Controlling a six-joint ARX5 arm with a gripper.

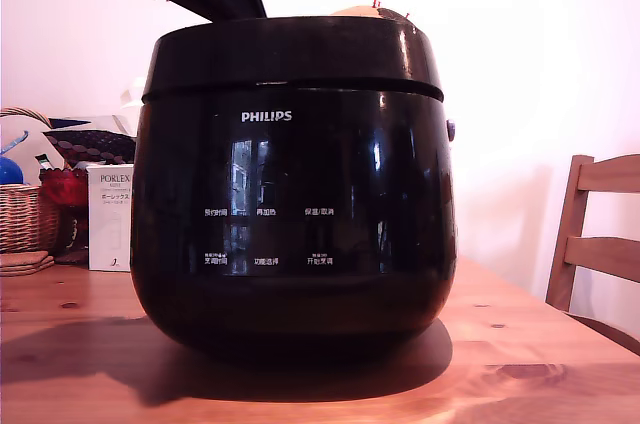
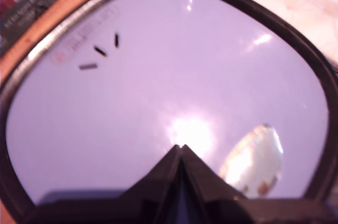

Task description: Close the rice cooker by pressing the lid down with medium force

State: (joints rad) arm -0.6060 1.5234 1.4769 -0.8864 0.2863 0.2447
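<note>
The rice cooker [image 1: 290, 184] stands mid-counter [image 1: 540, 364] in the exterior view. The lid [image 1: 290, 54] is down, with a thin seam showing around the body. In the wrist view the claw [image 2: 181, 147] has its jaws drawn together, holding nothing, tips at the lid's glossy top near its middle; actual contact cannot be confirmed. The press direction is judged straight down. A basket [image 1: 25, 214] and box [image 1: 110, 216] stand far left, a chair [image 1: 600, 234] right, all apart.

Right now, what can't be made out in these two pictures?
- Latch: the exterior view shows the lid down on the rice cooker, but not whether it locked.
- Claw: hidden behind the lid in the exterior view; its contact with the lid is glare-washed in the wrist view.
- Red print on the lid: blurred, wrist view.
</note>
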